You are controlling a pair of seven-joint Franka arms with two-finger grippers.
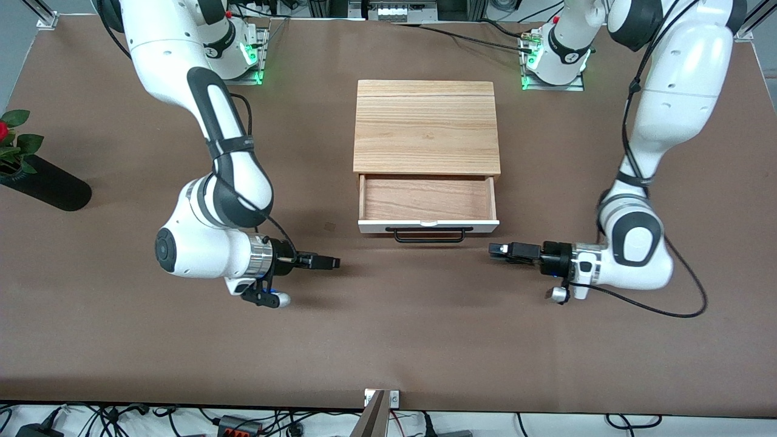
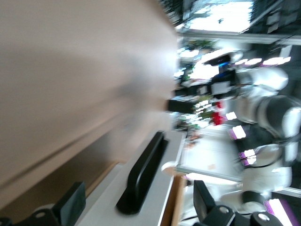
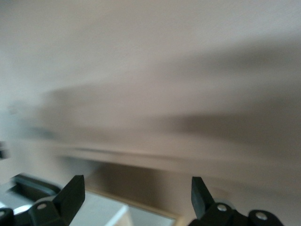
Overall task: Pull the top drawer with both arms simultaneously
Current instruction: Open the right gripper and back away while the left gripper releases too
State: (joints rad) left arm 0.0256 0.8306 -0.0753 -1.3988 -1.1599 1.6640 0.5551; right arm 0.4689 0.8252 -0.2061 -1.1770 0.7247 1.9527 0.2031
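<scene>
top drawer (image 1: 428, 200) pulled out, nothing inside | left gripper (image 1: 495, 249), right gripper (image 1: 332, 263) spread, beside handle (image 1: 429, 235)

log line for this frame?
top drawer: open | left gripper: open, off black handle | right gripper: open, off handle

1. Left arm (image 1: 668, 103): glossy white rounded shells with dark grey joint bands, a silver ring at the wrist, and a thin black cable looping along its length.
2. Left gripper (image 1: 495, 249): small and black, with a white patch at the tip; a small white block with blue light beside its wrist.
3. Right arm (image 1: 209, 182): the same white shells, with a long black panel and a black cable.
4. Right gripper (image 1: 332, 263): black, blocky fingers (image 3: 70, 195) with silver screws.
5. Both bases glow green.
</scene>
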